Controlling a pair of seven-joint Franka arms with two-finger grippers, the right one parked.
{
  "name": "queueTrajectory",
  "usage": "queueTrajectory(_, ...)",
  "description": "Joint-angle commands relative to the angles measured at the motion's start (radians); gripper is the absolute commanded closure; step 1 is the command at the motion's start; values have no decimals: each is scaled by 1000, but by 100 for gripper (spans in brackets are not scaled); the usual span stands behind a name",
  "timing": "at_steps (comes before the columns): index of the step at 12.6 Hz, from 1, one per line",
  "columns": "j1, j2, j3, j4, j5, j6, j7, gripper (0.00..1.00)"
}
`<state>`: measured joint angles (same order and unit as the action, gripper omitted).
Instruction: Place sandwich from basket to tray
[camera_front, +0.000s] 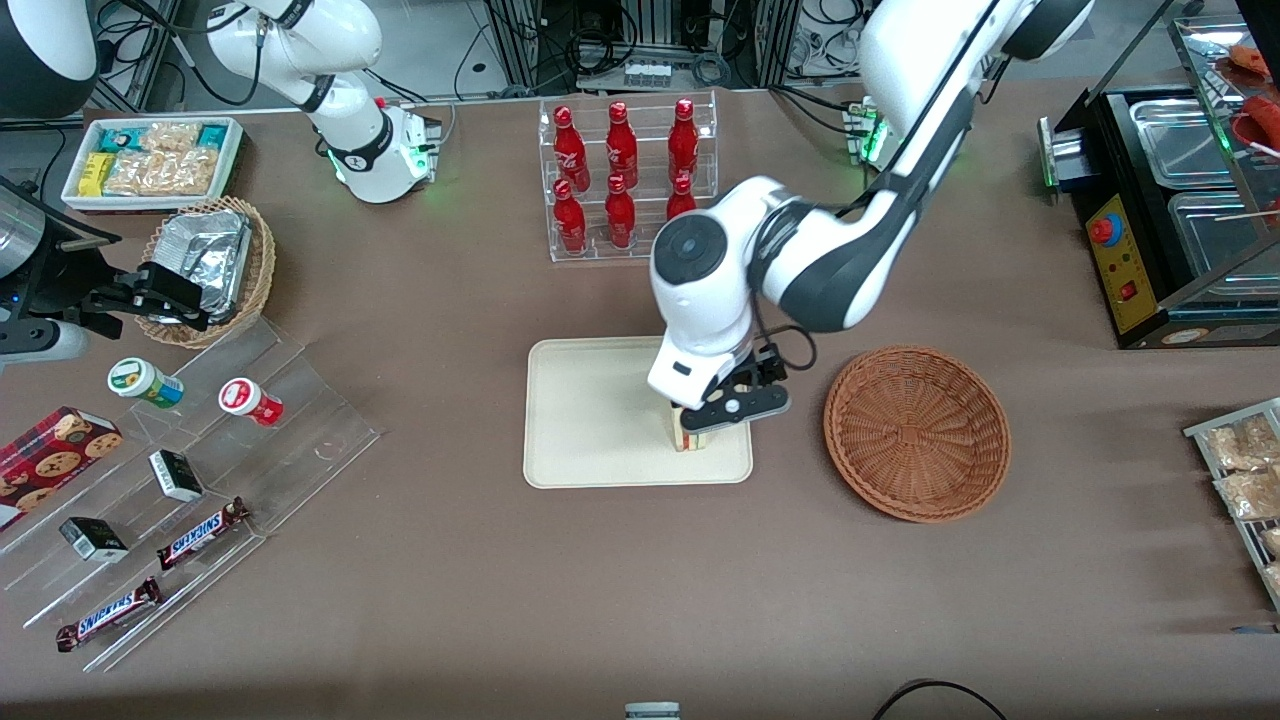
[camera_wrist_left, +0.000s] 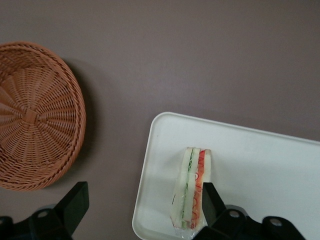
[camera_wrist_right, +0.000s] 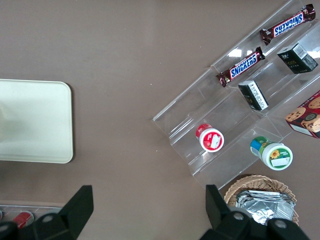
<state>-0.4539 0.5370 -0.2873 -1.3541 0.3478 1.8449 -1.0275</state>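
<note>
Sandwich (camera_wrist_left: 192, 187) standing on edge on tray (camera_wrist_left: 260, 165), clear of gripper (camera_front: 722, 412); gripper spread wide, gripping nothing; basket (camera_front: 916, 432) beside gripper, bare; transfer apparently done; only withdrawal left.

My work surface is a brown table (camera_front: 480, 600). Cabling and equipment racks (camera_front: 640, 40) line its edge farthest from the front camera.
</note>
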Motion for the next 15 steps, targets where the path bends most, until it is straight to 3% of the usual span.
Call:
queueTrajectory(1, 41, -95, -3, -16, -30, -36, -17, 0)
queueTrajectory(7, 116, -136, -4, 70, -49, -136, -8, 0)
queueTrajectory(9, 162, -166, -6, 64, -105, -141, 10, 0)
queueTrajectory(15, 371, -365, -12, -95, -281, -148, 468, 0)
